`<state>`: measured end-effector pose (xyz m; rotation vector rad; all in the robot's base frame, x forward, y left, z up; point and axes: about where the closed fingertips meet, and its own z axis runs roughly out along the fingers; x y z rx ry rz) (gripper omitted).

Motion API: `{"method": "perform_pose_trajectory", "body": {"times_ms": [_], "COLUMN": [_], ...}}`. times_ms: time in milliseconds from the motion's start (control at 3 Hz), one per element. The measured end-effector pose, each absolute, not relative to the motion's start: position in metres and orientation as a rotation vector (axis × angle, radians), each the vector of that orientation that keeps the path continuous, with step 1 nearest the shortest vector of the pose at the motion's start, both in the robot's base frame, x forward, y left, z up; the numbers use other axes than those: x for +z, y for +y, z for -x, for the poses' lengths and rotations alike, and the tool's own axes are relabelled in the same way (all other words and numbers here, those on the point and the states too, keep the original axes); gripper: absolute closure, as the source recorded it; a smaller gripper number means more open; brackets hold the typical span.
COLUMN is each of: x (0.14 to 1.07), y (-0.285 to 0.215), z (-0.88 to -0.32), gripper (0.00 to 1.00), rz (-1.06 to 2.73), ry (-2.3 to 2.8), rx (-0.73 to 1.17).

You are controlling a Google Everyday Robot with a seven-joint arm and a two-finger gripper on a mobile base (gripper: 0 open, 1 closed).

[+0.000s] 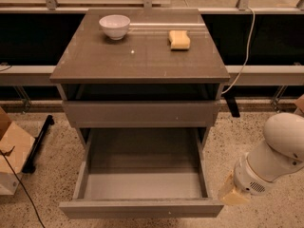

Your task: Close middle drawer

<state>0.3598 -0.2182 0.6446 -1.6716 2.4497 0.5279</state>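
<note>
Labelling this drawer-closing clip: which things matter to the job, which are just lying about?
Job: middle drawer, pulled out; gripper, low beside its right front corner.
Lying about: white bowl and yellow sponge on the cabinet top; cardboard box, far left.

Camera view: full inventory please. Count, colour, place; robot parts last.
cabinet: 1, grey-brown, centre
upper front: 1, grey-brown, just under the top
middle drawer: 1, grey-brown, paler inside, pulled far out
bowl: 1, white, cabinet top, back left
sponge: 1, yellow, cabinet top, back right
cable: 1, white, hanging right of cabinet
cardboard box: 1, tan, floor, left edge
arm: 1, white, lower right
gripper: 1, tan, beside the middle drawer's front right corner
</note>
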Motion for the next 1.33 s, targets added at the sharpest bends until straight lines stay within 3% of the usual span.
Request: {"method": "perform_pose_trajectory", "body": {"times_ms": [1333], "x": [0.568], "y": [-0.186], "z": [-0.365], "gripper": [1.0], "rz": [1.752], "ry": [2.391], "rx": [0.504]}}
